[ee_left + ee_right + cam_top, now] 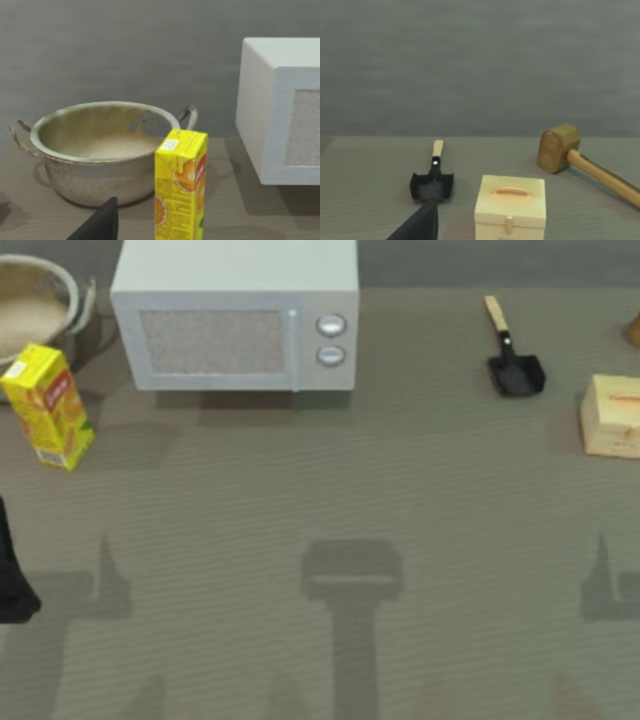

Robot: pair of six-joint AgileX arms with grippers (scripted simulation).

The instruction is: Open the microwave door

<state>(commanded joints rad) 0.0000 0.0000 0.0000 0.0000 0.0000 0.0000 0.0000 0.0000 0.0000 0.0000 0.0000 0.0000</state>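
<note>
The microwave door [212, 342] sits shut, flush against the white microwave [235, 280] at the counter's [400, 500] far edge. Two silver knobs [331, 340] lie just beside the door. Left of the microwave stand a yellow juice carton [48, 405] and a metal pot [102, 150]; well to its right lie a black shovel [514, 362] and a wooden box [612, 416]. Left gripper [97, 225] and right gripper [417, 222]: whether the fingers are open, I cannot tell.

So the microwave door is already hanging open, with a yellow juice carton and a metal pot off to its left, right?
Not quite. The microwave door is shut, flush with the microwave's front, as the top view shows. The rest holds: the yellow juice carton and the metal pot do sit to its left.
</note>
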